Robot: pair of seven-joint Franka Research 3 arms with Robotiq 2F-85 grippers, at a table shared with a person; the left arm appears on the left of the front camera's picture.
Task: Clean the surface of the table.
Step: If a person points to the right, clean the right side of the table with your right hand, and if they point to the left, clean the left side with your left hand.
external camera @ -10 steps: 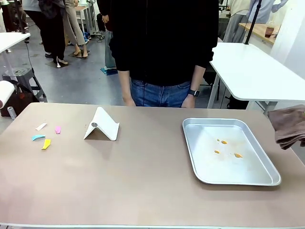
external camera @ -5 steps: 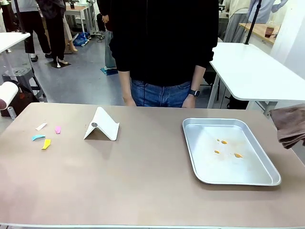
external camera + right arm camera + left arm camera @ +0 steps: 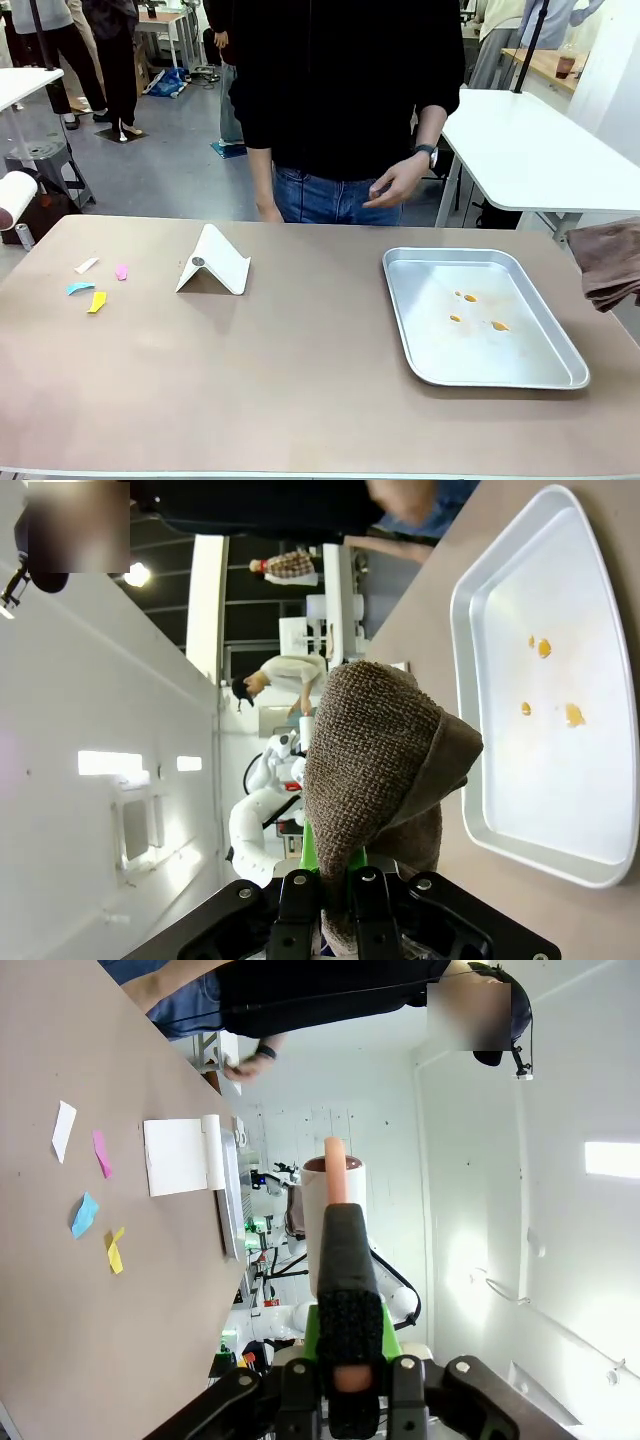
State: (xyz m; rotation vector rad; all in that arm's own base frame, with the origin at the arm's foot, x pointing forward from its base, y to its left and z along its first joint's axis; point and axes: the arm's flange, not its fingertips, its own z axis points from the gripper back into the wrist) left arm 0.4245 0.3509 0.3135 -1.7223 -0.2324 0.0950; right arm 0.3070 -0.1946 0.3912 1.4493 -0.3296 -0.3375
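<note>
table point(image 3: 300, 390), tray point(image 3: 398, 312) right, scraps point(image 3: 97, 301) near left edge

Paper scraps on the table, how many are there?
4, all on the table near its left end, left of the folded white card: white scrap, pink scrap beside it, blue scrap and yellow scrap nearer the robot. The card could hide more.

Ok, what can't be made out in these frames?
Brown cloth: front view, cut off by the right edge; right wrist view, it hides the fingertips of the right gripper.
White roll: front view, cut off by the left edge.
Orange spots in the tray: front view, too small to identify.
</note>
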